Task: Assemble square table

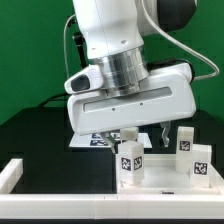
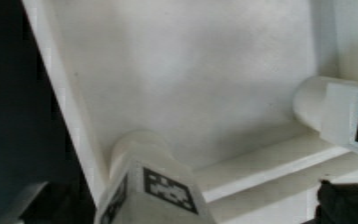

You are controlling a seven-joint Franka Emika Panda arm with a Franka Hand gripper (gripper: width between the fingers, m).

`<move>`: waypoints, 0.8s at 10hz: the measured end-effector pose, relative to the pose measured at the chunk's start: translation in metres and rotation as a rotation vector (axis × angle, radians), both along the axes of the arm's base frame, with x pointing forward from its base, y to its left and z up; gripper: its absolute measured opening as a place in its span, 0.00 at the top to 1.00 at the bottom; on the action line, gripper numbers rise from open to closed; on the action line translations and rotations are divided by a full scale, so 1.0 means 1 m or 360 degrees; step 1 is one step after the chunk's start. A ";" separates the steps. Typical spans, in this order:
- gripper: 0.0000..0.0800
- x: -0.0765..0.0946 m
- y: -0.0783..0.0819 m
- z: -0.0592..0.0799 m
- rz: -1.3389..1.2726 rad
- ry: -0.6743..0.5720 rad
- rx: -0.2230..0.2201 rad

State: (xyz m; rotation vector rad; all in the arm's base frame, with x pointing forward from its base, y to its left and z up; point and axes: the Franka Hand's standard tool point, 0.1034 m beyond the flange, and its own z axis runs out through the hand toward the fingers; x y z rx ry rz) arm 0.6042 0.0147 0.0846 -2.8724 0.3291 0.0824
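Observation:
The square table's white slab (image 2: pixel 176 80) lies flat at the front of the black surface, also seen as the slab (image 1: pixel 160 178) in the exterior view. Four short white tagged legs stand upright on it: one leg (image 1: pixel 130 160) nearest the camera, a second leg (image 1: pixel 185 141) behind it and two more legs (image 1: pixel 203 160) at the exterior view's right. My gripper (image 1: pixel 136 134) hangs open just over the nearest leg. In the wrist view that leg (image 2: pixel 149 185) rises between my dark fingertips (image 2: pixel 343 200), with a gap on each side. Another leg (image 2: pixel 345 115) stands further off.
The white rail frame (image 1: pixel 12 174) edges the black surface at the exterior view's left front. The marker board (image 1: pixel 95 141) lies flat behind the slab, under my hand. A green backdrop closes the far side.

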 end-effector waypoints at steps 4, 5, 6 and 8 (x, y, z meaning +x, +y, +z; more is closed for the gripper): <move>0.19 0.007 -0.018 -0.004 0.0060 -0.0046 -0.0016; 0.19 0.006 -0.018 -0.007 0.0048 -0.0054 -0.0014; 0.19 0.007 -0.017 -0.006 0.0049 -0.0053 -0.0013; 0.35 0.007 -0.017 -0.007 0.0035 -0.0049 -0.0014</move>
